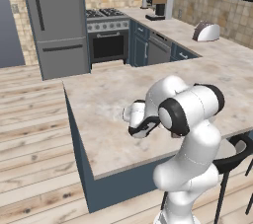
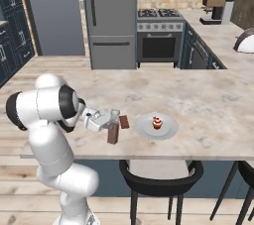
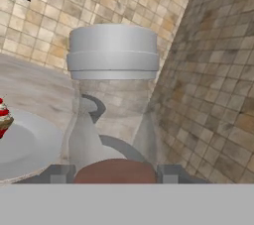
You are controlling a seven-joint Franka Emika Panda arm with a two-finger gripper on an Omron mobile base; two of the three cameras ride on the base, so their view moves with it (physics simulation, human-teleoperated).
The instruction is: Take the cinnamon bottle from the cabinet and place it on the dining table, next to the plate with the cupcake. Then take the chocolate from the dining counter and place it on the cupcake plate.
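Right base view: arm folded low over the bench's near edge, forearm level, claw pinching the cinnamon bottle upright, its base at or just above the top; contact unclear. Chocolate lies just right of the bottle, in full view. Plate with cupcake sits beside it. Hand view: bottle cap fills centre, cupcake cut off at frame edge. Left base view: arm hides the bottle.
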